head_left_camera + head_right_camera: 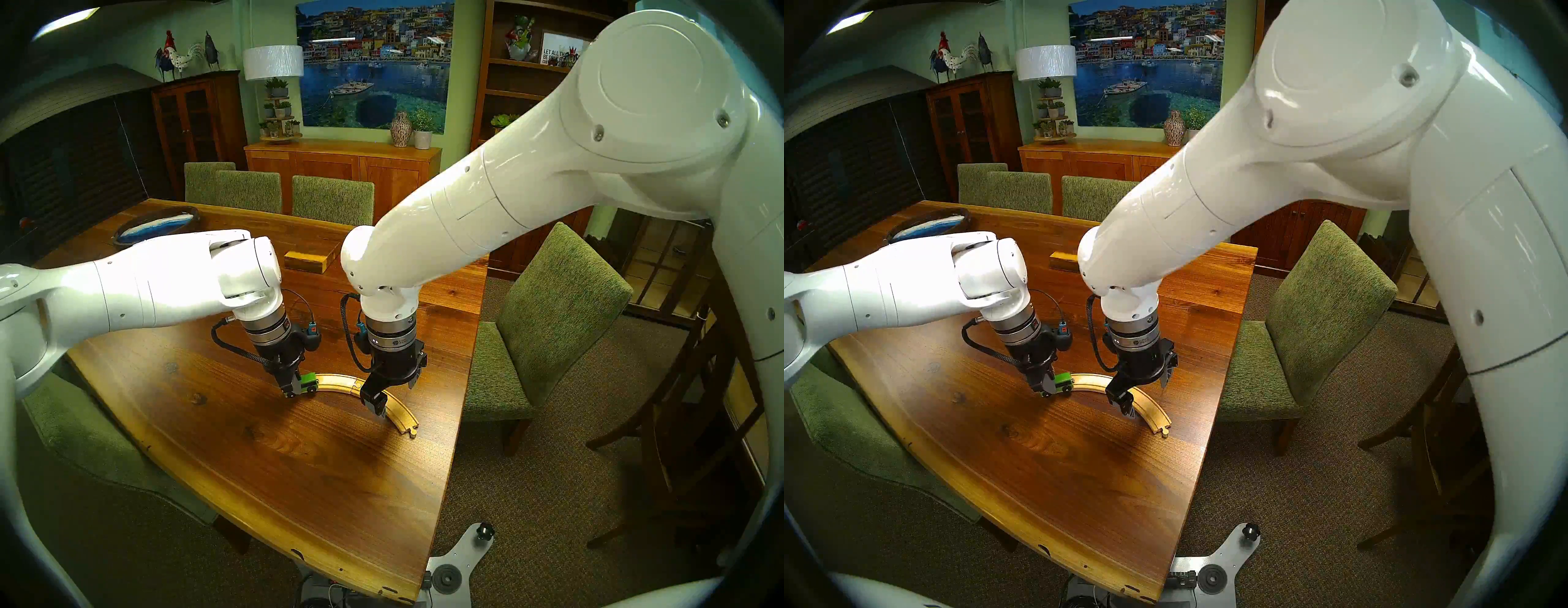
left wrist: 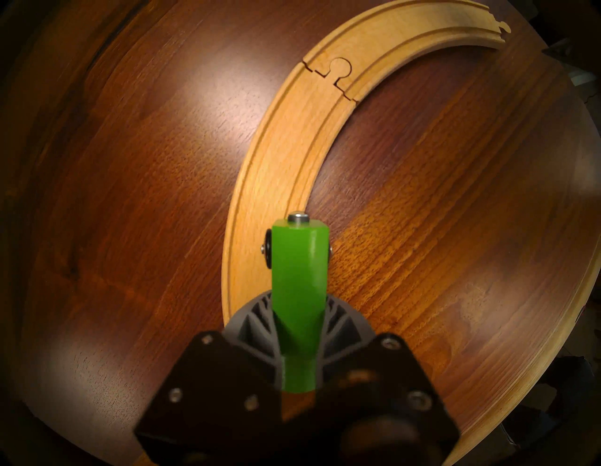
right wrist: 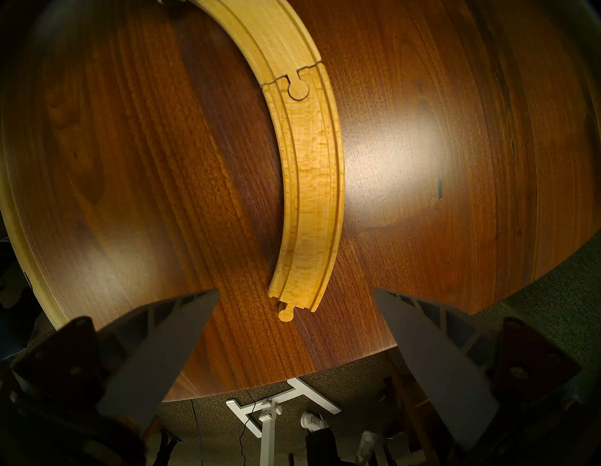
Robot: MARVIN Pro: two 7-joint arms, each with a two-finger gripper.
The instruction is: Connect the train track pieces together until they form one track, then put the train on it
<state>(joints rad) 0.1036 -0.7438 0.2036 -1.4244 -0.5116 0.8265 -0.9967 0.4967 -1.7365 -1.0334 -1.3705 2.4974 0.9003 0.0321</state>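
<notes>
- Track [image 1: 339, 382] first: one pale arc, low centre of the head view, lying flat on the table [image 1: 297, 488]. It's two curved pieces [image 3: 309, 182], counted, locked peg-in-hole at the joint [image 2: 338, 70]; twin grooves run along each, and a free peg [image 3: 286, 314] sticks out at the near end.
- One rectangular wooden block [image 1: 306, 260], mid-frame behind the arms, well apart from the arc.
- One train [image 2: 297, 286], bright green, at the arc's left end. It's pinched at its rear in the left gripper [image 2: 297, 354], nose pointing along the wood; whether the wheels sit in the grooves, can't tell.
- Right gripper [image 3: 292, 345]: fingers [image 3: 156, 351] spread wide, nothing between them, hanging above the arc's near end.
- Writing: a framed sign [image 1: 560, 49] on the shelf, upper right, starts "LET ALL TH…"; the rest is hidden.
</notes>
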